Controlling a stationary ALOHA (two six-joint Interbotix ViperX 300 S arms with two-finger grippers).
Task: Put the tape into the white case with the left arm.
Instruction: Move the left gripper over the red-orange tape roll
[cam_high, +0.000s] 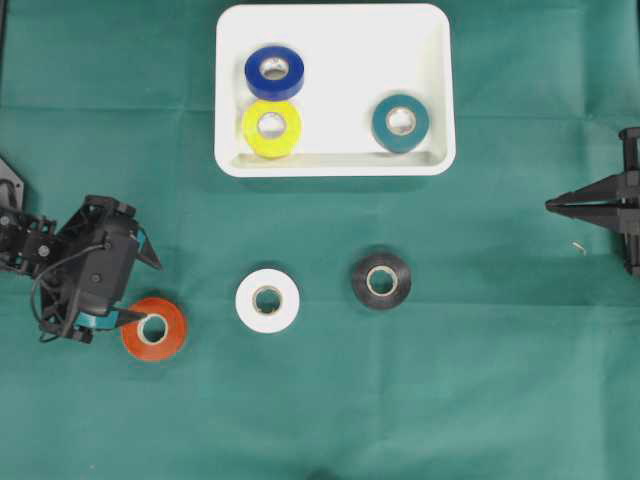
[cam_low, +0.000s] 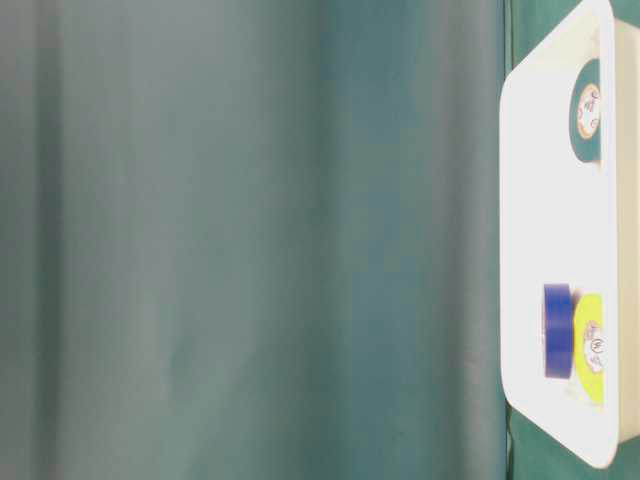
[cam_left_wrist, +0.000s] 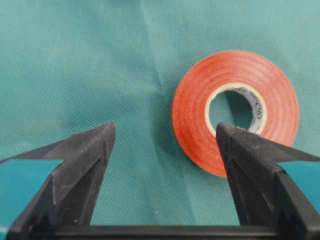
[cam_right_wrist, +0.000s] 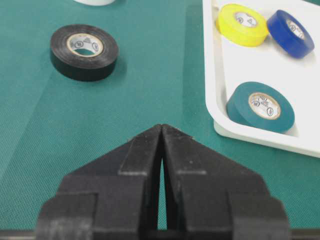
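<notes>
An orange roll of tape lies flat on the green cloth at the left. My left gripper is open beside it. One teal-banded finger reaches over the roll's ring toward its hole, the other stands over bare cloth, and nothing is held. The white case sits at the top centre, holding blue tape, yellow tape and teal tape. My right gripper is shut and empty at the right edge.
A white roll and a black roll lie on the cloth below the case, to the right of the orange roll. In the case, bare floor shows between the yellow and teal rolls.
</notes>
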